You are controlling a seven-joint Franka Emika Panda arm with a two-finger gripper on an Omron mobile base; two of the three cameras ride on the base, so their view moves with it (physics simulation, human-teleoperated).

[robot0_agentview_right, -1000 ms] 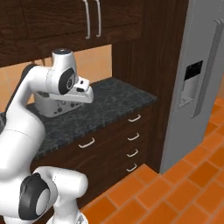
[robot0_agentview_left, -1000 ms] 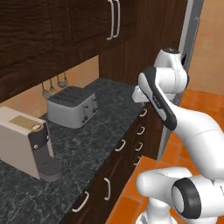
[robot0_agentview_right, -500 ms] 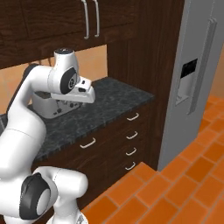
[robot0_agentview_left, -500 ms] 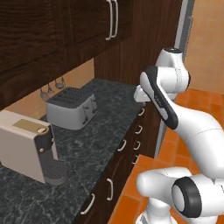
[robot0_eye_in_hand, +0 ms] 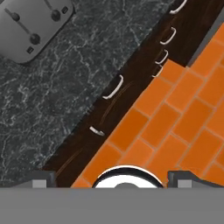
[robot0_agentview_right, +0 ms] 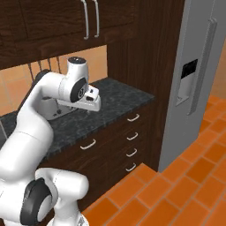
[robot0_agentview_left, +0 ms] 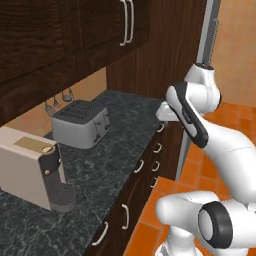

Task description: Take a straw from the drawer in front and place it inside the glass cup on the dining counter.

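My gripper (robot0_eye_in_hand: 113,177) is open with nothing between its fingertips (robot0_eye_in_hand: 43,177), and it looks down at the edge of a black speckled counter (robot0_eye_in_hand: 65,96). The hand (robot0_agentview_left: 167,112) hovers well above that counter's height, out in front of its edge (robot0_agentview_right: 90,102). Below the edge run several dark brown drawers (robot0_agentview_right: 128,132) with curved white handles (robot0_eye_in_hand: 113,87), all shut. They also line the cabinet front (robot0_agentview_left: 142,170) in the left base view. The straw is hidden. The glass cup and the dining counter are out of view.
A grey toaster (robot0_agentview_left: 81,122) and a beige coffee machine (robot0_agentview_left: 32,167) stand on the black counter. Dark cupboards (robot0_agentview_left: 100,25) hang above. A steel fridge (robot0_agentview_right: 196,75) stands past a tall dark cabinet (robot0_agentview_right: 150,53). Orange tile floor (robot0_agentview_right: 176,185) lies open to the right.
The whole picture has shifted with the base: in the right base view the fridge now sits further left. The arm has shifted a little and the gripper stays open.
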